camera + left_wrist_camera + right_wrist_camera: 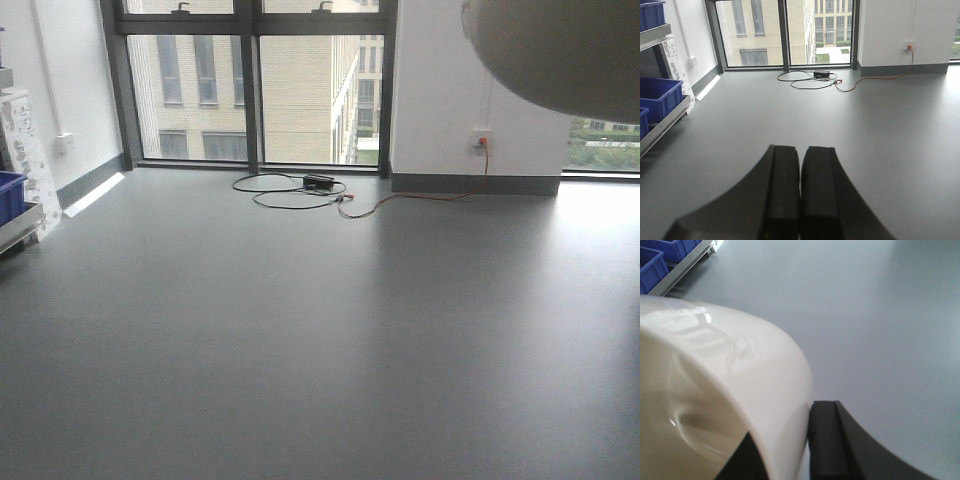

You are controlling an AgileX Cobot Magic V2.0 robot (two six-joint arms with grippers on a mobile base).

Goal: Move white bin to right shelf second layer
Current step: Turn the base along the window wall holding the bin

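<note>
Gripping of the white bin (735,365) by the right gripper (782,437) is recorded: one wall of the tub is pinched at the rim between the two dark fingers (827,440), one apparently inside the mouth and one outside. In the front view the bin's rounded base (560,55) is seen at the upper right, well clear of the floor (320,330). The left gripper (800,155) is drawn fully together, pad against pad, with nothing between.

A rack (662,122) bearing blue crates (660,95) is observed at the left edge. The right shelf second layer cannot be identified in any view.

The step in hand is judged to be transport. Since the tub is held by a single wall only, tilting or slipping under sudden motion is considered likely; slow, even travel is advised. The target tier should be brought into view before any reach is made. The bin should be presented level, set fully on the tier, and the fingers parted only once its weight is seen to be borne.
</note>
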